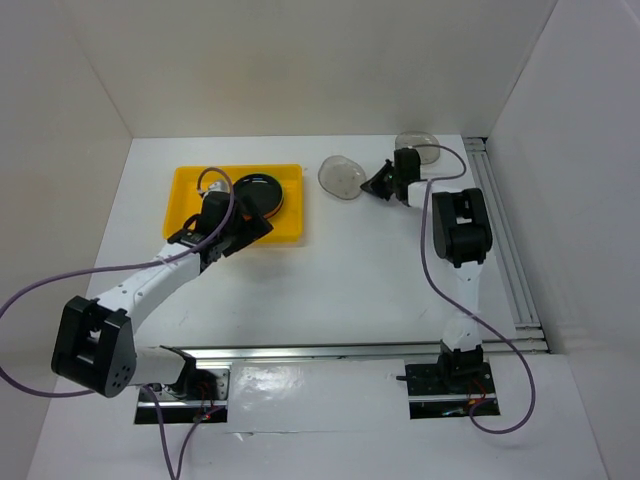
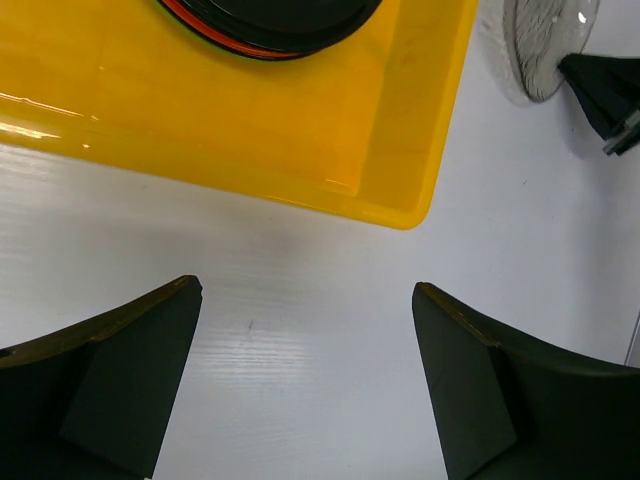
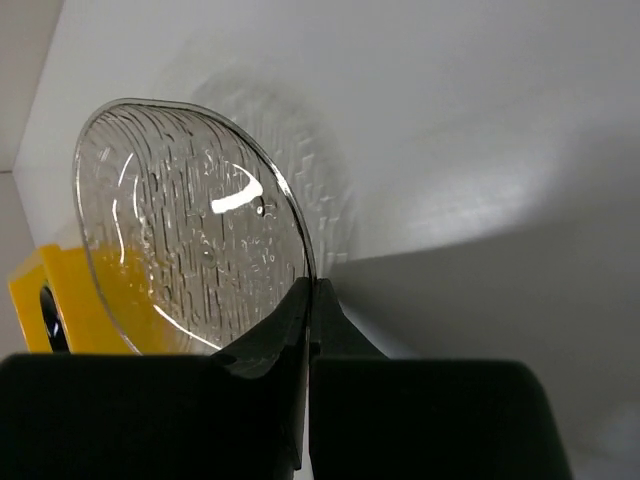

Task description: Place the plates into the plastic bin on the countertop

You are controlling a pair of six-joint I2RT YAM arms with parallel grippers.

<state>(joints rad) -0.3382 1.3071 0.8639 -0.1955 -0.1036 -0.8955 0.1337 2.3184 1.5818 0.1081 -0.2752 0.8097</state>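
The yellow bin (image 1: 185, 195) sits at the back left of the white countertop (image 1: 350, 290). A black plate (image 1: 262, 190) lies in it on top of an orange plate (image 2: 200, 25); the edge of a lime-green plate shows too. My left gripper (image 1: 245, 232) is open and empty, hovering over the countertop just in front of the bin's near right corner (image 2: 400, 200). My right gripper (image 1: 375, 185) is shut on the rim of a clear grey plate (image 1: 340, 177), holding it tilted on edge right of the bin; it takes up the left part of the right wrist view (image 3: 190, 240). A second grey plate (image 1: 420, 146) lies behind the right arm.
White walls close in the back and both sides. A metal rail (image 1: 510, 250) runs along the right edge. The right arm's elbow (image 1: 458, 225) stands over the right part of the countertop. Purple cables trail from both arms.
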